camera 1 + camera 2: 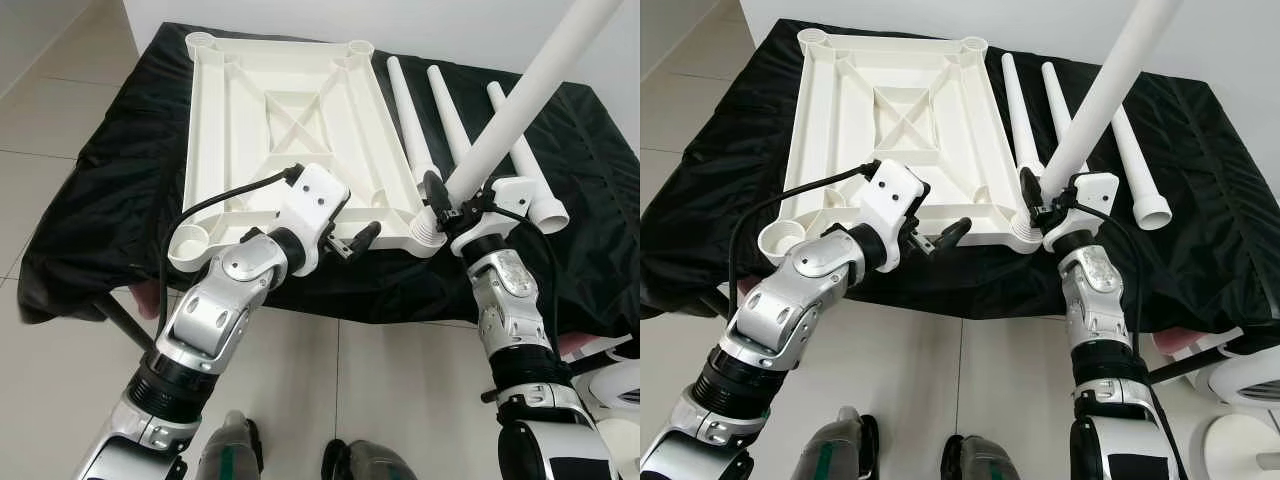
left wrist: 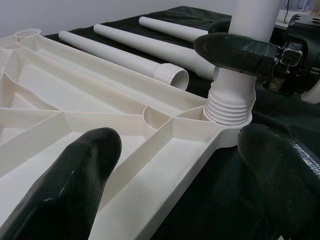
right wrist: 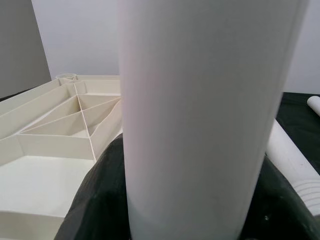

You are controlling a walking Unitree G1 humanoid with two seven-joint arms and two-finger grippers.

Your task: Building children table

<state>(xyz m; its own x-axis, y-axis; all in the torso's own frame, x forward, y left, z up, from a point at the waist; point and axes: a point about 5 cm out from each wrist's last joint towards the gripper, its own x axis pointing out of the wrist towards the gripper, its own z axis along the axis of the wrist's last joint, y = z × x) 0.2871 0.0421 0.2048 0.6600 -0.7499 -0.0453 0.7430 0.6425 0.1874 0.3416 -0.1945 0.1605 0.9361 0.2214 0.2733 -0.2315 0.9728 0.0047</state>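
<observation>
The upside-down white tabletop [image 1: 285, 130] is lying on the black-draped bench [image 1: 110, 170]. The right gripper [image 1: 447, 203] is pinching a table leg [image 1: 520, 95] standing in the tabletop's 4 o'clock corner socket. The left gripper [image 1: 357, 240] is hovering at the tabletop's 6 o'clock edge, jaws spread. Three spare legs [image 1: 450, 110] are lying at 3 o'clock.

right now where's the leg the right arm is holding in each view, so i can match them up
Left eye view: the upright leg rises from the tabletop's near right corner socket to the top right.
Right eye view: same leg, right of centre.
Left wrist view: its ribbed foot sits in the socket, upper right.
Right wrist view: the leg is a broad white column, centre.
Shared landmark: the upturned tabletop.
</observation>
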